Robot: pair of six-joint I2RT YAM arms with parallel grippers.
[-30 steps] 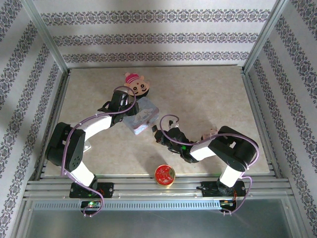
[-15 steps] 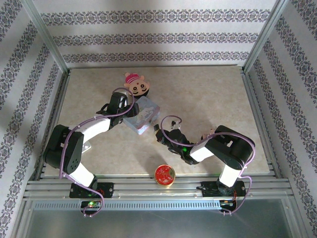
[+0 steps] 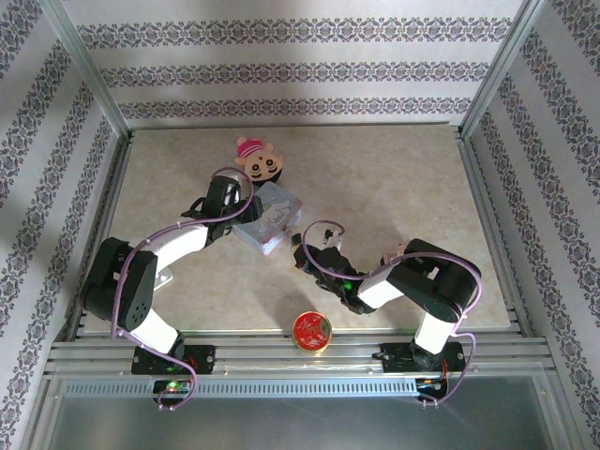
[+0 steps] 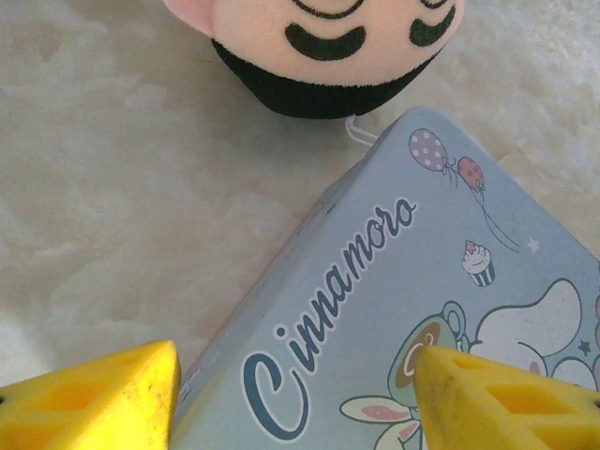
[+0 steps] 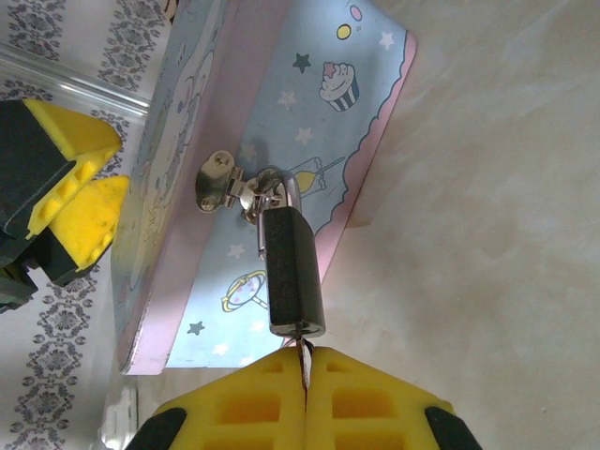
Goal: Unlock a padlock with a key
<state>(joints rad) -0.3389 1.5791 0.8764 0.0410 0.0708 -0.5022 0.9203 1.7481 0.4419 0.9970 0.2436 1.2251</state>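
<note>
1. My left fingers (image 4: 103,394) sit apart over the blue tin (image 4: 394,281). I cannot tell if they squeeze it. They have nudged it a little farther away.
2. My right fingers (image 5: 366,398) stay pinched together on the key (image 5: 303,356) and have followed the tin.
3. The padlock (image 5: 292,272) hangs on the tin's clasp. The key tip touches its bottom, so I think pushing in comes next.
</note>
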